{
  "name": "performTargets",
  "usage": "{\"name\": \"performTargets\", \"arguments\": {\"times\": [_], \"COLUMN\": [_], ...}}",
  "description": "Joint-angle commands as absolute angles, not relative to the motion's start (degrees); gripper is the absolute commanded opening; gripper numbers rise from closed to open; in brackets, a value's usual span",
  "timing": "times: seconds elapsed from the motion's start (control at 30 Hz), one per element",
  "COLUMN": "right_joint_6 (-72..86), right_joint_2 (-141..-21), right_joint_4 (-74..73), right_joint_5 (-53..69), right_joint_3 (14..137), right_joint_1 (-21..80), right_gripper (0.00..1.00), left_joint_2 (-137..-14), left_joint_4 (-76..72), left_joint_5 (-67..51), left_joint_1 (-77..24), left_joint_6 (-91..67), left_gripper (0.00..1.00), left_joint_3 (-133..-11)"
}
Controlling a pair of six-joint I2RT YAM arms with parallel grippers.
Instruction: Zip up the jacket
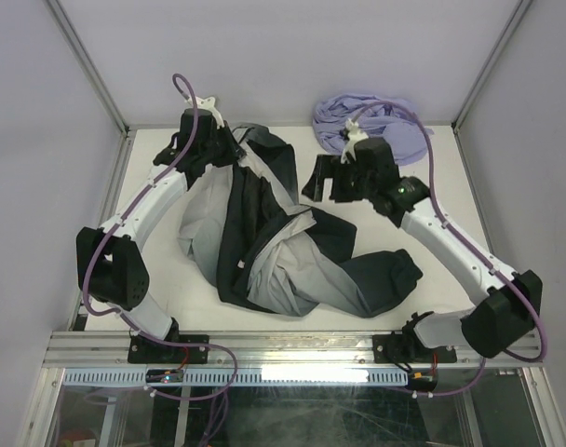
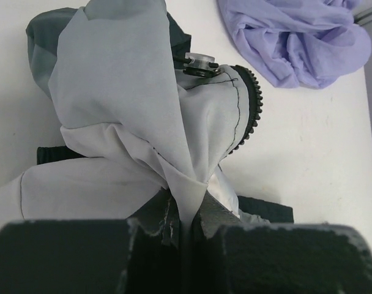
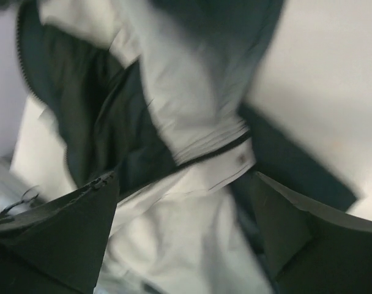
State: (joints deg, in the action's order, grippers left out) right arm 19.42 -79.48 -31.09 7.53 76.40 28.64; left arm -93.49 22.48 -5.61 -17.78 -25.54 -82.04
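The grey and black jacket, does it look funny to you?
Yes. The large black-to-grey fabric jacket lies crumpled and twisted on the white table, front open, black lining showing. The left gripper pinches one light grey fold at its far edge.

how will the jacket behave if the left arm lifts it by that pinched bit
Probably very floppy: the jacket lies in crumpled folds and drapes limply where the left gripper pinches it. It looks thin, so likely light, sagging and trailing when lifted. The toothed zipper edge seems the only stiffer part.
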Motion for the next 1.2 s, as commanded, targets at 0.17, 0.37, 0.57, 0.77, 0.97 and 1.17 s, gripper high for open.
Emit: {"name": "performTargets", "arguments": {"times": [0.17,0.37,0.57,0.77,0.97,1.17], "right_joint_6": [43.7,47.1,40.3,27.4,13.4,5.5], "right_joint_2": [-75.6,-80.0,-83.6,-82.1,-78.5,-79.0], "right_joint_4": [-9.6,-3.1,-3.8,-14.2,-27.5,-36.6], "right_joint_5": [14.3,10.5,5.6,1.3,0.1,-3.0], "right_joint_3": [58.5,56.7,62.5,76.0,94.1,110.8], "right_joint_1": [42.5,45.9,45.2,43.2,41.5,41.2], "right_gripper": [0.93,0.92,0.62,0.0,0.0,0.0], "left_joint_2": [-91.8,-89.8,-84.8,-75.0,-68.6,-67.7], "left_joint_4": [12.1,9.5,8.6,14.1,21.5,25.5], "left_joint_5": [-5.9,-7.2,-6.0,-5.7,-8.5,-11.9], "left_joint_1": [-17.6,-17.6,-17.6,-17.6,-17.6,-17.6], "left_joint_6": [-31.4,-33.3,-32.2,-27.2,-23.3,-22.1], "left_gripper": [0.0,0.0,0.0,0.0,0.0,0.0], "left_joint_3": [-79.1,-74.9,-72.0,-79.6,-97.0,-111.2]}}
